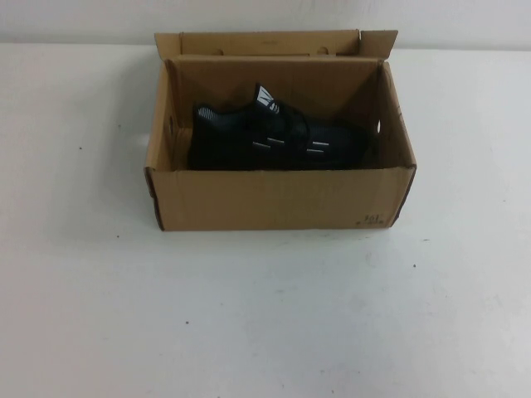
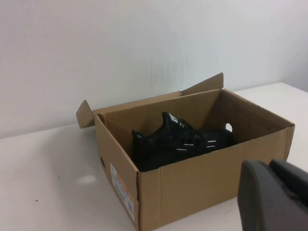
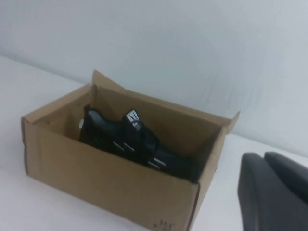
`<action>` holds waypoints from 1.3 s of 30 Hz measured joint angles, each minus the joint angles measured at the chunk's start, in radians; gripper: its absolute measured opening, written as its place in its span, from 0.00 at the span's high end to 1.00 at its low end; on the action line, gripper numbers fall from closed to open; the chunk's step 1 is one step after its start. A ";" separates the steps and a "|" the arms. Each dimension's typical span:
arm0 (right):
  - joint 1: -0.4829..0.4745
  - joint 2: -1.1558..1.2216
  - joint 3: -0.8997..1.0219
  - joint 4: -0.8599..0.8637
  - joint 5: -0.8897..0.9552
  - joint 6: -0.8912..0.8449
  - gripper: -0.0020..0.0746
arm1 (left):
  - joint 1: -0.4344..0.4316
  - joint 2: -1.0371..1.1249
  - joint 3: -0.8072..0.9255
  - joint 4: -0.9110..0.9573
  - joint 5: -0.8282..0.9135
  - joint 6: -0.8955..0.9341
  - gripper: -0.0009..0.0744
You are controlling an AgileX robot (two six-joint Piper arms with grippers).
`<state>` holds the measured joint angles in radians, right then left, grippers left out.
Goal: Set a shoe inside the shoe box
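High view: shoe (image 1: pixel 278 137) already sitting inside the box (image 1: pixel 274 199), lying lengthwise, heel toward the left wall, toe toward the right, tongue with its white marks sticking up near the middle. Flap lid folded up and back at the far side, against the wall. Small dark print at the front right corner. Box roughly centered on the white table (image 1: pixel 265 323), with a few tiny dark specks on the surface. Neither arm showing here at all.

Left wrist view: same box (image 2: pixel 202 178) seen from a corner, a label on its short end, shoe (image 2: pixel 180 139) resting on the floor of it close to the far long wall, white dashes on its side facing out. Left gripper (image 2: pixel 274 195) just a dark grey chunk in the corner of the shot, near the box but not touching it, holding nothing as far as visible. Can't tell if open or closed.

Right wrist view: box (image 3: pixel 110 183) from the other front corner, shoe (image 3: pixel 134 142) inside, upright on its sole. Right gripper (image 3: pixel 274 192) also only a dark grey lump at the edge, off to the side of the box, clear of it. Open or closed, can't tell either.
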<state>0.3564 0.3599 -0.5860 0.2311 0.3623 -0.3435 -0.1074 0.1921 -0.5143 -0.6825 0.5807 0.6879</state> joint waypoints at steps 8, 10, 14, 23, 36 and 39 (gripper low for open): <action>0.000 -0.132 0.330 0.040 -0.300 0.000 1.00 | 0.000 0.000 0.001 0.002 0.000 0.000 0.99; 0.000 -0.136 0.346 0.047 -0.316 0.000 1.00 | 0.000 0.000 0.001 0.004 0.000 0.000 0.99; 0.000 -0.136 0.354 0.052 -0.320 0.000 1.00 | 0.000 0.000 0.001 0.004 0.000 0.000 0.99; 0.000 -0.136 0.354 0.056 -0.323 0.000 1.00 | 0.000 0.000 0.001 0.004 0.000 0.000 0.99; 0.000 -0.136 0.354 0.056 -0.323 0.000 1.00 | -0.001 -0.023 0.001 0.004 0.000 0.000 0.99; 0.000 -0.136 0.354 0.056 -0.323 0.000 1.00 | -0.008 -0.060 0.001 0.004 0.000 0.000 0.99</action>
<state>0.3564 0.2241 -0.2320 0.2872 0.0392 -0.3435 -0.1159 0.1326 -0.5129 -0.6785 0.5807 0.6879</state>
